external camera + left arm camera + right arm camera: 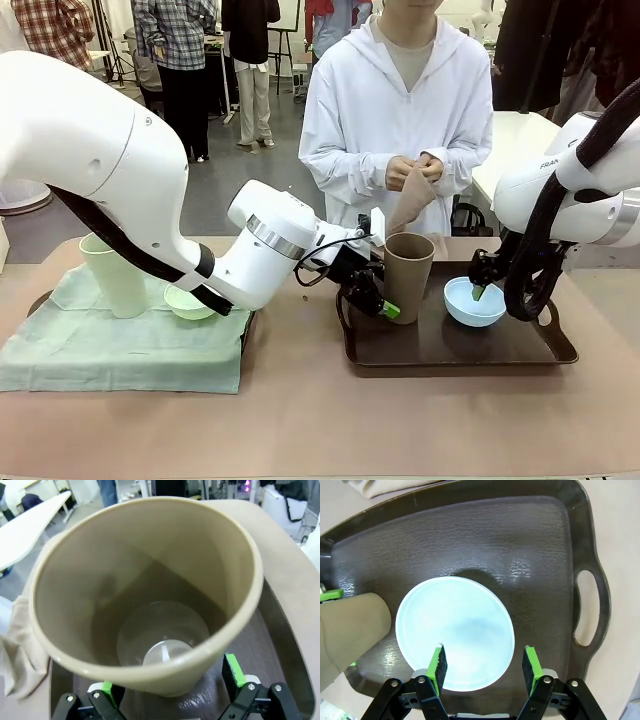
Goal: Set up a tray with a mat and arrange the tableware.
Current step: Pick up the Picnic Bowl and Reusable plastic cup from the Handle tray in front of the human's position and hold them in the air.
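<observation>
**Brown tumbler and blue bowl on dark tray, both grippers down at them**

Nearest, R side: dark brown tray w/ pebbled, leathery texture, rounded corners, cut-out handle slots. Light blue bowl sits on it, small, round, matte plastic, smooth inside. Right gripper straddles the bowl's near rim: one green pad inside the bowl, the other outside over the tray, jaws partly spread, not pinching the rim.

Brown tumbler stands upright on the tray's L part, just beside the bowl; tall, tapered, handleless, matte. Left gripper is low at its base, fingers spread wide on either side of the cup wall; in the wrist view can't tell if pads touch it.

L side: pale green mat, soft cloth w/ wrinkles, draped over a second dark tray. On it a pale green tumbler upright and a pale green bowl near it.

Far: person in white hoodie, hands holding a beige cloth above the brown tumbler.

Writing: "FRA…" on the R arm, rest cut off.
</observation>
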`<move>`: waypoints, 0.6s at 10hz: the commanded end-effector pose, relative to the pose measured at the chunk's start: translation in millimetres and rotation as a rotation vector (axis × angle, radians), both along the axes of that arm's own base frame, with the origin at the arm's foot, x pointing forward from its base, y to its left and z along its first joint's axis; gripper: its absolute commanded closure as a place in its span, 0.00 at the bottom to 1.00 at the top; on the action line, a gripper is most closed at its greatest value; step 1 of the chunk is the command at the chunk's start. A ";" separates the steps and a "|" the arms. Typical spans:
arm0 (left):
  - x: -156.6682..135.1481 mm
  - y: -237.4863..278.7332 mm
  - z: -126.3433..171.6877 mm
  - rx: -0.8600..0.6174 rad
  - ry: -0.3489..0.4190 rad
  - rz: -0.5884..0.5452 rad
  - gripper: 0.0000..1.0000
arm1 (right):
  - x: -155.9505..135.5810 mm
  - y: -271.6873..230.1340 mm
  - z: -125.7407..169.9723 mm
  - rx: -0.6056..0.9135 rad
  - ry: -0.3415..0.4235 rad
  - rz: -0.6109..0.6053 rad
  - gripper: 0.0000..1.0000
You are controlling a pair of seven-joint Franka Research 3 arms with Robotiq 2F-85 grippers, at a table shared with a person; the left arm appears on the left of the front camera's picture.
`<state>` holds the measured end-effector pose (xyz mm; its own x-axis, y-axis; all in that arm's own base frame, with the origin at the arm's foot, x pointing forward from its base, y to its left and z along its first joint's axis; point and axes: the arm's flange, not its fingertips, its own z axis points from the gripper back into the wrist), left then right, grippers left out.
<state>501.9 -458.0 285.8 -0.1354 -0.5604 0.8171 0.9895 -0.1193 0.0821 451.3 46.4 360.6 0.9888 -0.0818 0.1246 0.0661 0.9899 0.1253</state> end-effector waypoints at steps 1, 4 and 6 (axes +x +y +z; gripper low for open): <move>1.0 -6.5 -3.9 -0.043 -0.039 0.005 0.00 | -1.2 -0.2 -8.6 0.029 -0.018 0.013 0.22; 1.2 -19.5 -6.7 -0.064 -0.036 -0.008 0.00 | -0.4 -2.7 -9.6 0.026 -0.008 0.009 0.22; 0.7 -26.1 -9.6 -0.064 -0.027 -0.010 0.00 | 0.9 -4.2 -10.5 0.026 -0.006 0.007 0.22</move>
<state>503.7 -480.7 281.7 -0.1442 -0.5291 0.8362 0.9873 -0.1342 0.0854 451.7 44.4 356.0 0.9897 -0.0855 0.1145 0.0710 0.9896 0.1251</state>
